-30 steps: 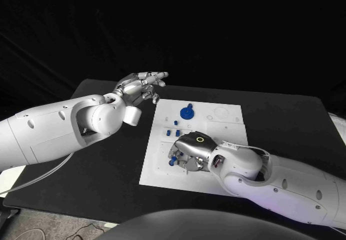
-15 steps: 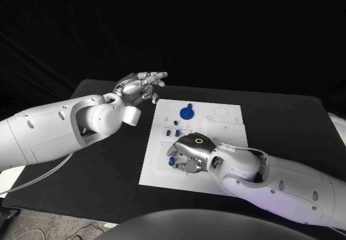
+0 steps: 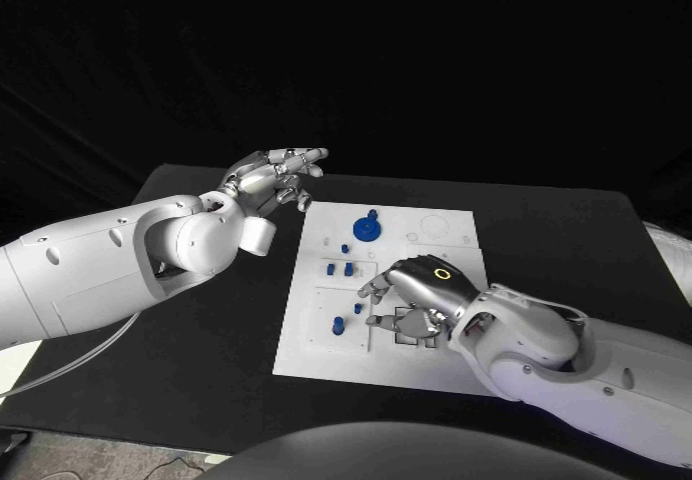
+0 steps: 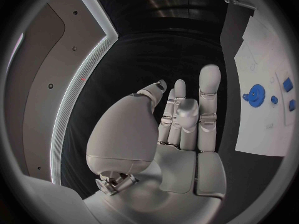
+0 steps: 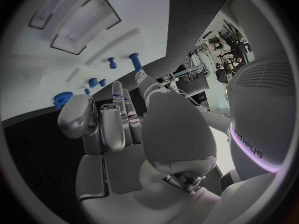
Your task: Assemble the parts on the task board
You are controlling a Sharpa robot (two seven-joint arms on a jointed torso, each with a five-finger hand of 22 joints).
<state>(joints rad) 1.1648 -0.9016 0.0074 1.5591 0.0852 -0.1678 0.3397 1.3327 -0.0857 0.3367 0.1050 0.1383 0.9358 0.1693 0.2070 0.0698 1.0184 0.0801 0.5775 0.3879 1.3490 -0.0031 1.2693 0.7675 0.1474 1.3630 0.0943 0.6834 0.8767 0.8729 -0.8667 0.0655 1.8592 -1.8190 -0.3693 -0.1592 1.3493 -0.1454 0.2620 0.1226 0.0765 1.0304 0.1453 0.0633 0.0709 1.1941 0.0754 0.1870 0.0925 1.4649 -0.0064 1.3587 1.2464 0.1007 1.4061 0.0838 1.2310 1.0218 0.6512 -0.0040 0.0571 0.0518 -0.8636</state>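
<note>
Right hand [image 3: 418, 290]: fingers apart and lightly curled, nothing held between them; in the right wrist view the fingers [image 5: 118, 117] stand side by side with an empty palm. The hand hangs over the middle of the task board [image 3: 447, 250], its fingertips pointing toward the board's near left part. Left hand [image 3: 271, 180]: fingers mostly extended and slightly spread, holding nothing; the left wrist view shows one finger bent in toward the palm, the others nearly straight, and the palm bare. This hand is raised above the black table [image 3: 202, 330], off the board's far left corner, well apart from the board's parts. Task board: white plate lying flat in the middle of the table, long side running away from the robot. Parts on it, all blue: a gear [image 3: 369, 228] with a small knob on top, near the far left area; a tiny peg [image 3: 348, 246] just near of the gear; two short pieces [image 3: 340, 268] side by side in the left middle; one upright peg [image 3: 362, 297] just beside the right hand's fingertips; one further peg [image 3: 338, 325] toward the near left. Grey recessed outlines [image 3: 405, 329] lie on the board beneath the right hand; a faint circular outline [image 3: 441, 224] marks the far right area.
</note>
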